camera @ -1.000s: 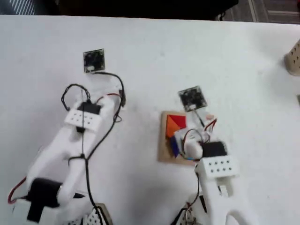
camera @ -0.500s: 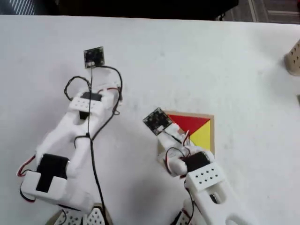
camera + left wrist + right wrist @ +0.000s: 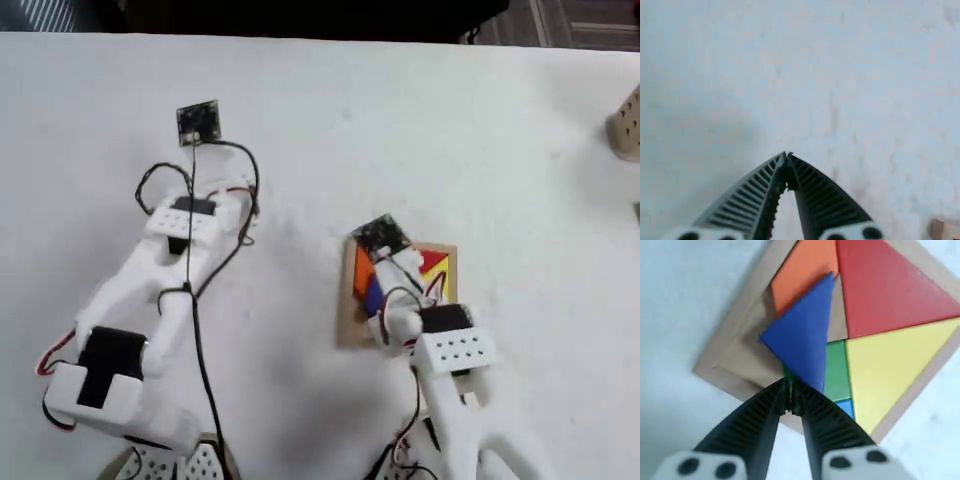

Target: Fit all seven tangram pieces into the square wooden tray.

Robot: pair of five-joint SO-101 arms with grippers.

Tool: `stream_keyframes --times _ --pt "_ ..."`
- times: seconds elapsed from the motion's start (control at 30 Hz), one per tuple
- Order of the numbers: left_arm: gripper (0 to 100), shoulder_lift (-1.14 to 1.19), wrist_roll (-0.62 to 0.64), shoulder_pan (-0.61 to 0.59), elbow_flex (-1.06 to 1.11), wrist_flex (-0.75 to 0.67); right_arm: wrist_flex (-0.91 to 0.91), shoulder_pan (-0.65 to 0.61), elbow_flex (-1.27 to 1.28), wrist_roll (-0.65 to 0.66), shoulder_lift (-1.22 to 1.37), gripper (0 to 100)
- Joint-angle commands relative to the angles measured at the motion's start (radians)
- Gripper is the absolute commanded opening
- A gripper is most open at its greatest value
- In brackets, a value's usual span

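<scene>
Blue triangle (image 3: 801, 340); apparently green piece (image 3: 836, 371).

Text on the square wooden tray (image 3: 715, 371): none readable; its rim is plain wood.
Text on the tangram pieces (image 3: 885, 285): none readable; their faces are plain colour.
Small circuit board (image 3: 200, 123) well to the left of the tray: any markings are too small to read.
Second circuit board (image 3: 378, 236) over the tray's far left corner: any markings are too small to read.
Surface (image 3: 520, 140) around the tray: no readable print.
</scene>
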Motion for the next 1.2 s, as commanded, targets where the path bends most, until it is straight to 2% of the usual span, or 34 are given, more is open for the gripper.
stream_keyframes --times 0.0,0.23,0.4,0.53,0.63,0.9,1.17 --pt "2 -0.005 -0.011 -0.012 -0.051 -0.005 0.041 0.056 -0.060 0.009 -0.027 1.8" --pt "2 -0.005 -0.012 -0.012 -0.052 -0.006 0.062 0.093 -0.057 -0.003 -0.128 1.8" --pt "2 -0.005 -0.012 -0.012 -0.052 -0.006 -0.136 0.102 -0.028 -0.127 -0.150 1.8" --pt "2 -0.005 -0.012 -0.012 -0.052 -0.006 -0.259 0.033 -0.011 -0.137 -0.076 1.8" --pt "2 -0.005 -0.012 -0.028 -0.052 -0.006 -0.300 0.048 -0.063 -0.133 0.054 1.8" --pt "2 -0.005 -0.012 -0.042 -0.052 -0.006 -0.246 0.071 -0.295 -0.115 0.417 1.8" --pt "2 -0.004 -0.012 -0.044 -0.046 -0.032 -0.186 0.031 -0.252 -0.101 0.341 1.8"
